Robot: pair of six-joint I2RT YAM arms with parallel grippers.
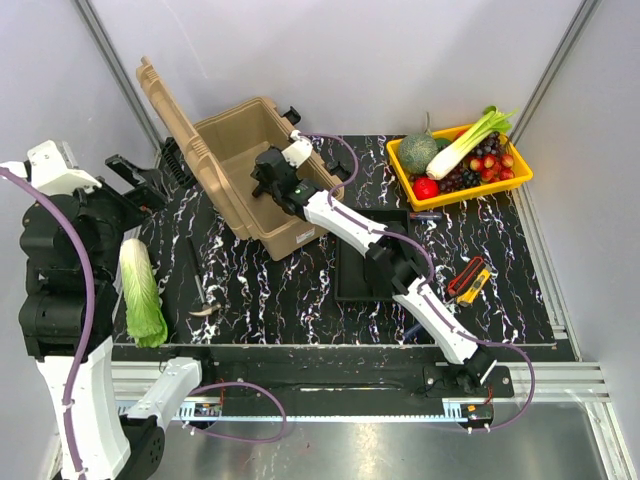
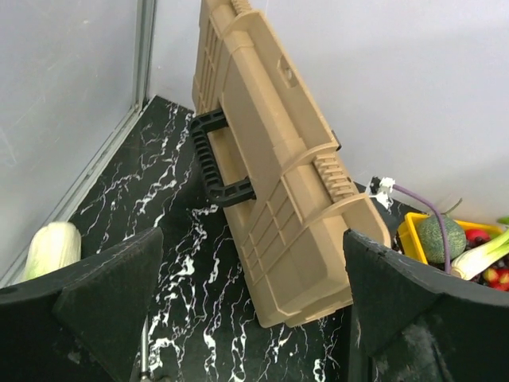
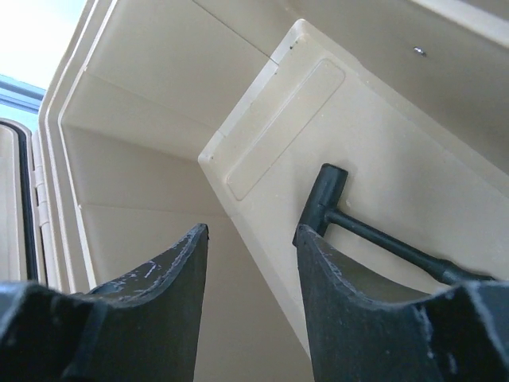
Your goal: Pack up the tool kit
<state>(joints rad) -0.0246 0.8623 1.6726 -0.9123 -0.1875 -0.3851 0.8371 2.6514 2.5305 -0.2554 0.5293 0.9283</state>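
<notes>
The tan toolbox (image 1: 243,150) stands open at the back left, its ribbed lid (image 1: 162,98) upright. My right gripper (image 1: 264,184) reaches into the box; in the right wrist view it (image 3: 250,243) is open and empty, and a black T-shaped tool (image 3: 374,231) lies on the box floor just beyond the right finger. My left gripper (image 1: 148,182) is open and empty, left of the box; in the left wrist view it (image 2: 253,263) faces the box's outer side (image 2: 286,199) and black handle (image 2: 213,169). The black inner tray (image 1: 362,268) lies on the table right of the box.
A yellow tray of vegetables (image 1: 512,178) stands at the back right. A napa cabbage (image 1: 141,290) lies front left, also in the left wrist view (image 2: 52,247). A hand tool (image 1: 199,278) lies beside it. Red and yellow hand tools (image 1: 468,281) lie right of the black tray.
</notes>
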